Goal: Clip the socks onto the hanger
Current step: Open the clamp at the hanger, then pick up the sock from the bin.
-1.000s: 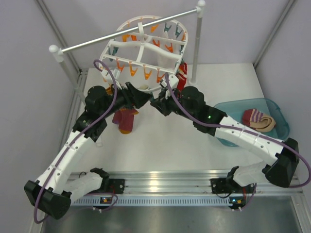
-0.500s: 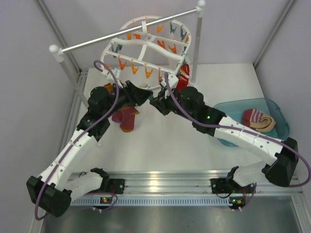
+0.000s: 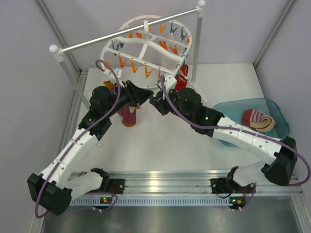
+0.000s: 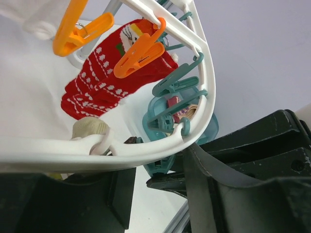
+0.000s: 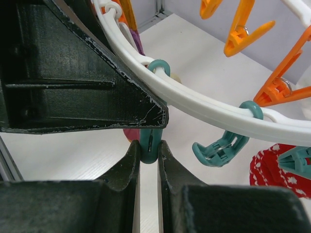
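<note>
Against a second ago, the hanger (image 3: 154,50) has shifted a little to the right by the rail (image 3: 126,35). The left arm has reached further in. The maroon sock (image 3: 129,116), which hung splayed from the hanger, now shows narrow and upright below the left gripper (image 3: 140,96). The right gripper (image 3: 155,103) has shifted a little to the left, and it sits at the hanger's near rim.

The table is white, closed in by pale lilac walls (image 3: 29,73), with a metal strip (image 3: 155,187) along its near edge. A teal bin (image 3: 252,101) stands at the right side. The socks (image 3: 258,120) lie in it, well apart from the hanger and from both grippers.

Only the right wrist view shows the right fingers clamped together on the tail of a teal clip (image 5: 149,145) that hangs from the rim. Only the left wrist view shows the left jaws standing apart, with the rim across their tips and nothing pinched between them. That view also shows a red sock (image 4: 97,82) behind an orange clip (image 4: 141,48). A beige lump (image 4: 90,127) lies just beside the rim, too hidden to name.
</note>
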Controlling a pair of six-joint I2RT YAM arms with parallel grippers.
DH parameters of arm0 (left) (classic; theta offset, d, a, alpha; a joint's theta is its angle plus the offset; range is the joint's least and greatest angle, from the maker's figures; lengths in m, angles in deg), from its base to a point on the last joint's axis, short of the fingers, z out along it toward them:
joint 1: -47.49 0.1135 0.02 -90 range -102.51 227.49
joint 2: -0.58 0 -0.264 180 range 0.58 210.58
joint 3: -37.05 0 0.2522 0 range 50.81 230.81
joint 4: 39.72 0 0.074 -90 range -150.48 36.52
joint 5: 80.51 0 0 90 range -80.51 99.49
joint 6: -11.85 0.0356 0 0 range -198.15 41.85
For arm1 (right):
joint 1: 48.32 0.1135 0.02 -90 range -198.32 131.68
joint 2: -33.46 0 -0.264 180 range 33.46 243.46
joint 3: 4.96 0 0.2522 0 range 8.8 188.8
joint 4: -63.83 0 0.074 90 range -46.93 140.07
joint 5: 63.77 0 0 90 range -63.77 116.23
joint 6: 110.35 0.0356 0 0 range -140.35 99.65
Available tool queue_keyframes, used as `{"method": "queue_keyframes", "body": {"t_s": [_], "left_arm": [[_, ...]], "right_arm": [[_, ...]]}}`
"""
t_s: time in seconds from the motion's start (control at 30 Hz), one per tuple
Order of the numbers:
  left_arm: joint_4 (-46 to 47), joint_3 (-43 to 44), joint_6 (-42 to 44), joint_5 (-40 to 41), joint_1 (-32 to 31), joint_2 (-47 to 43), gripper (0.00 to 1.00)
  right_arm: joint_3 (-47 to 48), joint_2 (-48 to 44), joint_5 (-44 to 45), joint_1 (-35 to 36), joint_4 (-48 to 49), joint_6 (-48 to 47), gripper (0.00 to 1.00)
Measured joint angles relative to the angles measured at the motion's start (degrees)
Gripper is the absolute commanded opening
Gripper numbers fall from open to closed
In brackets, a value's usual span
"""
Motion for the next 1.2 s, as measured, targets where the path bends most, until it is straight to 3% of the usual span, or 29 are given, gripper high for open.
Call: {"method": "queue_keyframes", "body": {"t_s": [0.17,0.2,0.3,0.33,0.57,0.73,0.8,1.03,1.2], "left_arm": [[-0.1,0.0,0.3,0.5,0.0,0.0,0.28],[-0.1,0.0,0.3,0.7,0.0,0.0,0.25],[0.1,0.0,0.2,1.1,-0.1,0.0,0.09],[0.2,0.0,0.3,1.2,-0.1,0.0,0.02],[0.6,0.0,0.4,3.5,0.1,0.0,0.0],[0.6,0.0,0.4,3.5,0.1,0.0,0.0],[0.6,0.0,0.4,3.5,0.1,0.0,0.0],[0.5,0.0,0.7,3.5,0.1,0.0,0.0],[0.4,0.0,0.9,3.5,0.1,0.0,0.0]], "right_arm": [[0.3,0.0,0.7,0.4,0.0,-0.5,0.0],[0.3,0.0,0.7,0.4,0.0,-0.5,0.12],[0.3,0.0,0.4,0.6,0.1,-0.5,0.28],[0.2,0.0,0.1,0.7,-0.1,-0.9,0.38],[-4.0,-2.9,-7.7,-1.8,-3.3,-2.1,0.66],[-8.3,-8.7,-18.4,-13.0,-6.6,-2.5,0.96],[-10.1,-12.2,-23.8,-19.2,-8.5,-3.7,0.99],[-16.2,-24.2,-37.3,-40.8,-19.8,-13.8,0.96],[-17.4,-23.3,-45.3,-65.7,-34.9,-34.3,0.87]]}}
